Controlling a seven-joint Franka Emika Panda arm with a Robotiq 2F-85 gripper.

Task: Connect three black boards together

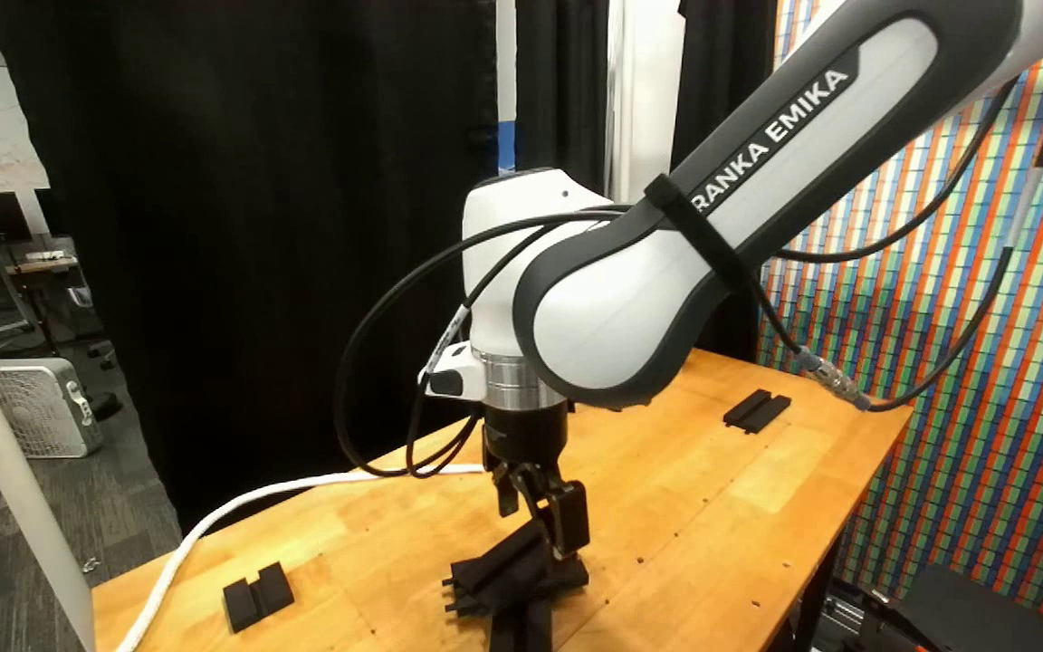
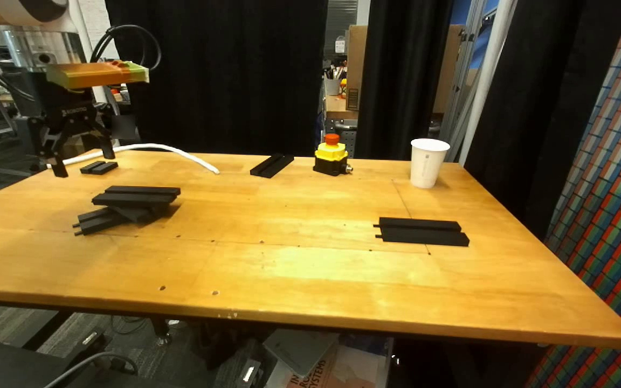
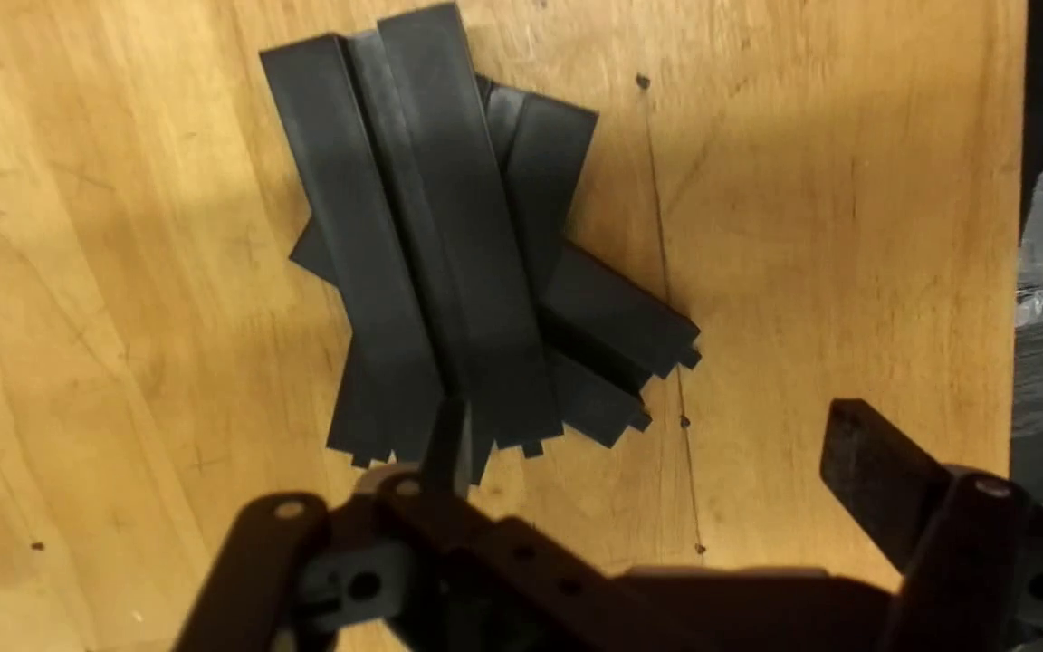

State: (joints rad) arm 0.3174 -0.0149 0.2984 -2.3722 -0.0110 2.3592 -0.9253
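Three matte black boards with tabs on their ends lie crossed on one another in a loose pile, not joined end to end. In the wrist view the top board (image 3: 431, 226) covers much of the middle board (image 3: 549, 172) and the bottom board (image 3: 617, 308). The pile also shows in both exterior views, with the top board (image 2: 135, 199) and the tabbed bottom board (image 2: 100, 220), and as a dark heap (image 1: 517, 570). My gripper (image 3: 653, 439) is open and empty above the table; in the wrist view one finger overlaps the top board's tabbed end. It also shows in both exterior views (image 2: 84, 161) (image 1: 535, 530).
Another tabbed black board (image 2: 421, 233) lies toward the right of the wooden table (image 2: 289, 280). A grooved black piece (image 2: 271, 166) and a short black block (image 2: 98, 168) lie toward the back. A white curved strip (image 2: 170, 150), an emergency stop (image 2: 332, 153) and a paper cup (image 2: 428, 164) are there.
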